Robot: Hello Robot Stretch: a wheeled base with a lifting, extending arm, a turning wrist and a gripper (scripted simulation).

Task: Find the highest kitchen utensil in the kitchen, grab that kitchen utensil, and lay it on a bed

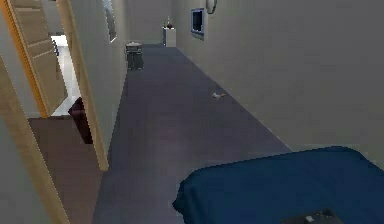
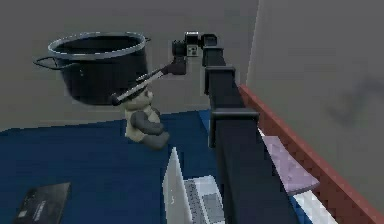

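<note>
A large black pot (image 2: 95, 65) with side handles and a shiny rim hangs above the blue bed (image 2: 90, 165), clear of its surface. My gripper (image 2: 135, 92) holds the pot at its far end, its thin fingers (image 2: 150, 80) slanting down along the pot's right side. The dark arm (image 2: 235, 130) rises from the bottom edge just right of the middle. The same blue bed (image 1: 280, 185) fills the forward view's bottom right corner.
On the bed sit a teddy bear (image 2: 146, 122), an open laptop (image 2: 190, 190) and a dark flat thing (image 2: 40, 205). A patterned pillow (image 2: 285, 160) lies by the red-brown headboard (image 2: 300, 135). Ahead runs a corridor with a bin (image 1: 134, 57), a wall picture (image 1: 197, 22) and a doorway (image 1: 55, 80) at left.
</note>
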